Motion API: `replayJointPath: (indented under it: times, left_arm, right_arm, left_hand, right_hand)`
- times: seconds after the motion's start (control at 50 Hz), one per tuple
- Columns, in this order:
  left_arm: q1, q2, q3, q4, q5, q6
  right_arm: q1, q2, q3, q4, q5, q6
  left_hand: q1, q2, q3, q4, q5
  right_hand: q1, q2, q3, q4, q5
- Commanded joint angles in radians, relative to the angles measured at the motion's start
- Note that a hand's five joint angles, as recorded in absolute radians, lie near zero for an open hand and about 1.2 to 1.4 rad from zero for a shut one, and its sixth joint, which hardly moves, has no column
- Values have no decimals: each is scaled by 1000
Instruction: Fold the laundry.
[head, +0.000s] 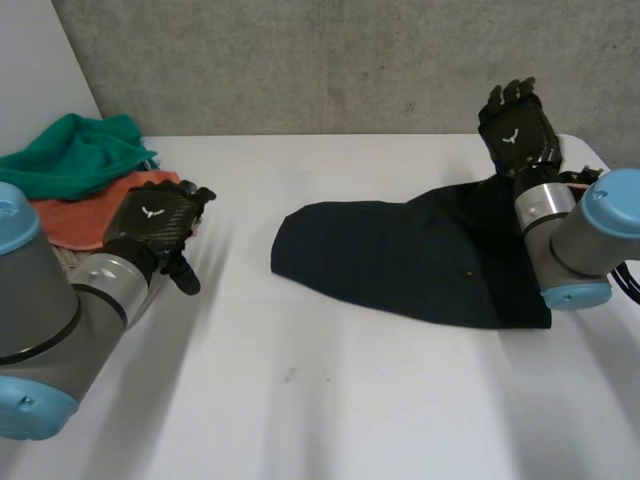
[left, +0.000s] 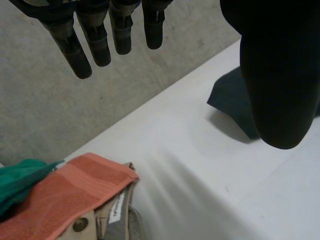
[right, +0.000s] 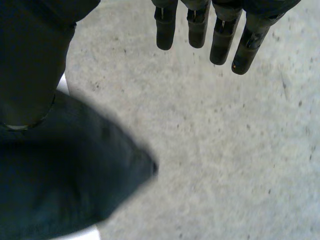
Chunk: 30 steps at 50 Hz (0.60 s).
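A dark navy cloth (head: 400, 255) lies spread on the right half of the white table (head: 330, 400), with its far right corner (right: 65, 175) bunched up against my right wrist. My right hand (head: 515, 125) is raised above that corner, fingers (right: 200, 25) straight and apart, nothing in them. Over the table's left side my left hand (head: 155, 225) hovers beside the laundry pile, open too, with straight fingers (left: 90, 40) and its thumb (left: 280, 75) held apart. Beyond that thumb shows the near corner of the navy cloth (left: 230, 100).
A pile of laundry sits at the table's left edge: a green cloth (head: 75, 150), an orange towel (head: 80, 215) and a beige garment with a label (left: 117, 210). A grey concrete wall (head: 330, 60) runs behind the table.
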Motion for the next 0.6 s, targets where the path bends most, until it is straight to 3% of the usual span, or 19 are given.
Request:
replayJointPath:
  times: [0.02, 0.12, 0.2, 0.32, 0.4, 0.6]
  left_arm:
    - [-28, -81, 73, 0, 18, 0]
    - [-42, -181, 168, -2, 79, 6]
    - [-48, -265, 246, -5, 122, 38]
    - [-89, -385, 356, -9, 194, 138]
    - [-106, -468, 428, -6, 221, 213]
    - [-126, -653, 615, -8, 225, 279]
  right_arm:
    - [-1, -253, 66, 337, 89, 168]
    - [-10, -431, 68, 690, 83, 286]
    - [-9, -473, 72, 880, 83, 328]
    - [-13, -478, 146, 1037, 76, 374]
    - [-13, -478, 251, 1004, 59, 408]
    - [-48, -450, 469, 677, 34, 414]
  left_hand:
    - [36, 20, 11, 24, 14]
    - [95, 79, 70, 83, 73]
    - [95, 79, 70, 83, 73]
    - [95, 79, 70, 83, 73]
    - [98, 82, 73, 86, 76]
    - [283, 266, 257, 270, 261]
  right_hand:
    - [-32, -42, -38, -56, -61]
    - [-32, -42, -38, -56, -61]
    - [-32, -42, -38, -56, -61]
    - [-32, -42, -38, -56, -61]
    - [-32, -42, -38, -56, -61]
    - [52, 41, 46, 27, 23]
